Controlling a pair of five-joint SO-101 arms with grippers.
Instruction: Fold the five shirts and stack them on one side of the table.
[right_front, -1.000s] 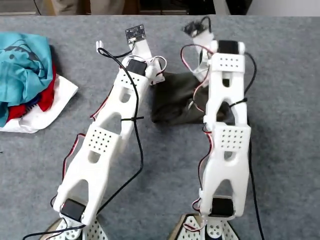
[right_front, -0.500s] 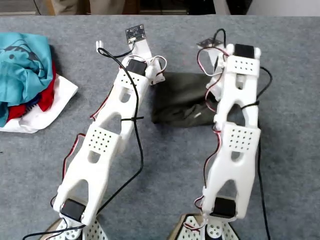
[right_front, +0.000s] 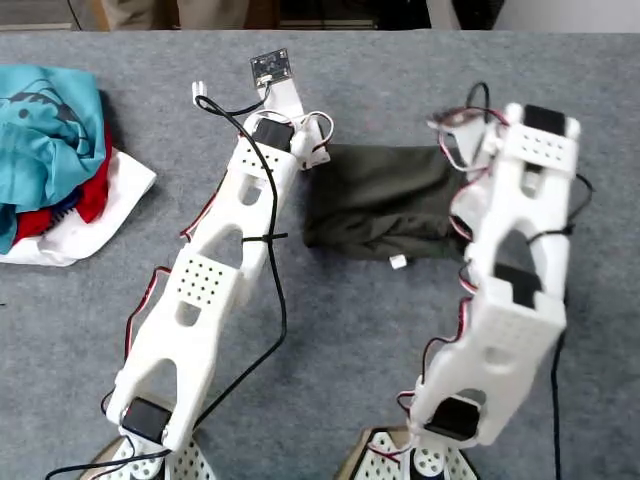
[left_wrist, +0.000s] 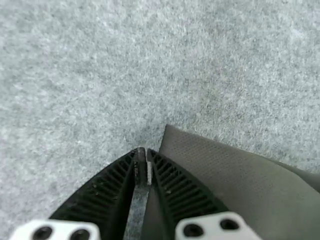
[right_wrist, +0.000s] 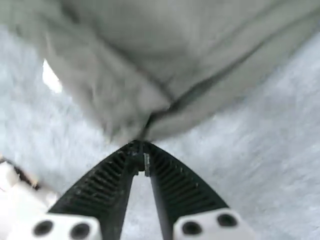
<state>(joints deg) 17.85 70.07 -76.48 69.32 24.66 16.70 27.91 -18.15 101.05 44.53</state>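
Centrally, a dark olive-green cloth shirt (right_front: 375, 200) is lying on the grey felt-covered table (right_front: 330, 340), bunched into a rough rectangle between the two white arms. A small white tag (right_front: 398, 262) is poking out at its near edge.

Its far left corner is being held by the left gripper (left_wrist: 141, 150). The black ribbed jaws are pressed together, and a thin strip of dark cloth appears to be caught between them, with the rest of the fabric spreading away beside the tips. The opposite side of the shirt is being held by the right gripper (right_wrist: 140, 146). Its jaws are likewise being squeezed closed on a gathered fold of cloth that is puckering right at the tips.

Well apart, at the far left edge of the table, a crumpled pile of teal, red and white cloth shirts (right_front: 50, 150) is waiting, not yet folded.

Judging from this, the first shirt is being spread out flat so that a fold can be made, and the task is being taken as barely begun. Next, the cloth is probably needing to be drawn taut and smoothed, without either pinched edge being let slip, before one side is being laid over the other.
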